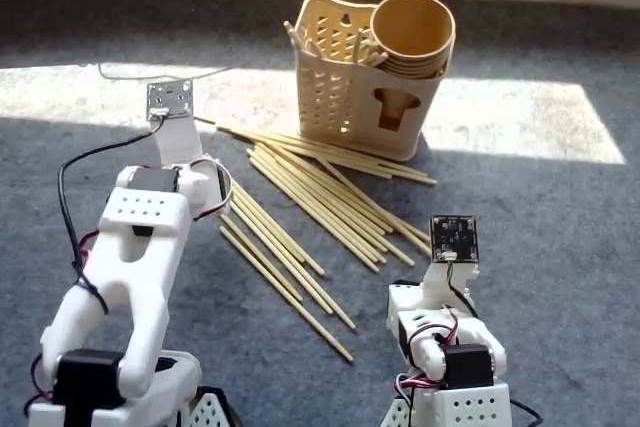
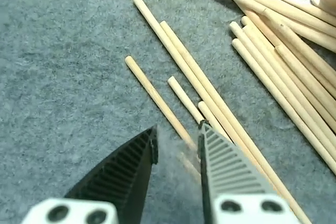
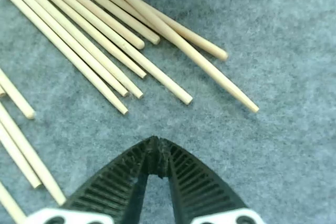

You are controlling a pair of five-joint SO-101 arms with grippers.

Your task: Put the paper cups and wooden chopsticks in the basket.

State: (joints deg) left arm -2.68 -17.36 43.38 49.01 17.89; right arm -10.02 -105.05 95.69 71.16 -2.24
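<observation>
Stacked paper cups (image 1: 412, 32) sit in the cream slotted basket (image 1: 340, 97) at the far side of a grey carpet (image 1: 560, 237), which a band of sunlight (image 1: 520, 117) crosses. Wooden chopsticks (image 1: 300, 217) lie scattered in front of the basket. The left gripper (image 2: 178, 129) is spread over one stick, and the right gripper (image 3: 156, 142) is pressed together near stick ends.

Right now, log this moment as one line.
cups: in basket | chopsticks: most on mat | left gripper: open over chopsticks | right gripper: shut, empty
</observation>
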